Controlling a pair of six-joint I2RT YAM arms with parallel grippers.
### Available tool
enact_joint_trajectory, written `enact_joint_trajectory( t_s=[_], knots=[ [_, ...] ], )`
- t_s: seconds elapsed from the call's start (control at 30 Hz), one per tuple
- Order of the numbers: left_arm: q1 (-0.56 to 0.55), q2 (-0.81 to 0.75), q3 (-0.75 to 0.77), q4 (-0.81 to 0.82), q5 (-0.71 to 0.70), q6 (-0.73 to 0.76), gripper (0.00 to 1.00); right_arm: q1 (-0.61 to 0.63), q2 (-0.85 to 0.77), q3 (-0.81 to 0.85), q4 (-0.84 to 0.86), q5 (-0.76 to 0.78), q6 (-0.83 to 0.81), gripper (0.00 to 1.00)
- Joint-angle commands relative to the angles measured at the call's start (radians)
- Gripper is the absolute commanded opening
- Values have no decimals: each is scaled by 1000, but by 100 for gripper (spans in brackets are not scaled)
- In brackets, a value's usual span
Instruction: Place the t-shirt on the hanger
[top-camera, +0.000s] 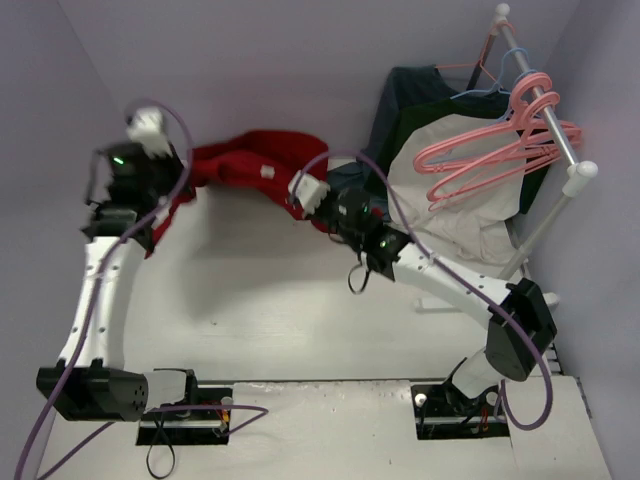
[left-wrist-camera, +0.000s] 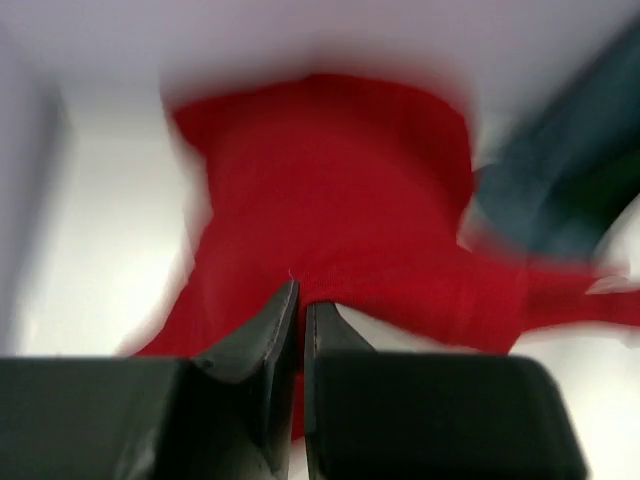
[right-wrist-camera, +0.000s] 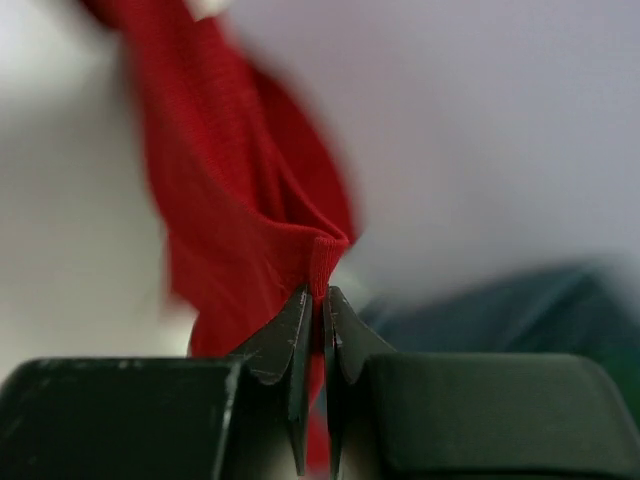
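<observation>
you get even, soft light overhead: the top view is sharp except for the motion-blurred grippers and t-shirt, with faint shadows on the table (top-camera: 250, 300) below the t-shirt (top-camera: 255, 155). your left wrist view is motion-smeared all around the t-shirt; in the right, everything behind the t-shirt's nearest fold is defocused.

T-shirt (left-wrist-camera: 330, 200): was smeared by blur, left wrist view.
Dark garment (right-wrist-camera: 520, 305): was out of focus.
Cream garment (top-camera: 470, 215): lower edge was covered.

1. The t-shirt (top-camera: 255, 160), deep red with a small white neck label (top-camera: 268, 171), hangs bunched and stretched in mid-air, pinched at both ends.
2. The hanger (top-camera: 497, 152) (slim, salmon-pink, one of several alike) hangs by its hook on the rail (top-camera: 515, 45), empty.
</observation>
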Motion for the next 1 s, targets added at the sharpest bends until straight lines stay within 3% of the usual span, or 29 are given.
enact_joint_trajectory(
  t_s=[0.0, 0.03, 0.13, 0.33, 0.4, 0.43, 0.47, 0.5, 0.57, 0.6, 0.63, 0.7, 0.77, 0.9, 0.93, 0.97],
  knots=[
    [-65, -21, -493, 179, -106, -95, 0, -10, -21, -299, 4, 5, 280, 0],
    [-70, -26, -612, 213, -90, -126, 0, -6, -13, -342, 4, -6, 356, 0],
    [-97, -54, -761, 282, -108, -198, 0, 16, 1, -455, 1, -41, 447, 0],
    [-148, -92, -738, 122, -168, -252, 0, 94, -71, -562, -51, -21, 564, 0],
    [-148, -105, -754, 70, -190, -255, 3, 121, -93, -572, -72, -28, 569, 9],
    [-148, -107, -771, 62, -177, -264, 9, 130, -102, -567, -74, -23, 575, 12],
    [-150, -113, -784, 58, -161, -272, 27, 129, -102, -557, -87, -14, 613, 19],
    [-150, -116, -791, 49, -147, -282, 39, 125, -100, -543, -102, -7, 634, 32],
    [-152, -123, -800, 41, -121, -298, 50, 121, -92, -518, -132, 5, 651, 37],
    [-156, -139, -802, 21, -111, -317, 54, 121, -100, -499, -158, 28, 663, 48],
    [-160, -153, -802, 8, -103, -326, 57, 121, -111, -480, -177, 63, 671, 55],
    [-164, -204, -790, -21, -100, -330, 65, 121, -149, -454, -233, 130, 698, 59],
    [-171, -246, -771, -62, -118, -328, 70, 123, -209, -424, -277, 219, 746, 59],
    [-191, -288, -712, -128, -170, -311, 70, 121, -353, -347, -306, 566, 878, 49],
    [-195, -289, -702, -133, -176, -306, 70, 120, -377, -329, -306, 649, 891, 53],
    [-199, -286, -693, -137, -185, -302, 70, 116, -398, -297, -306, 759, 918, 62]
  ],
)
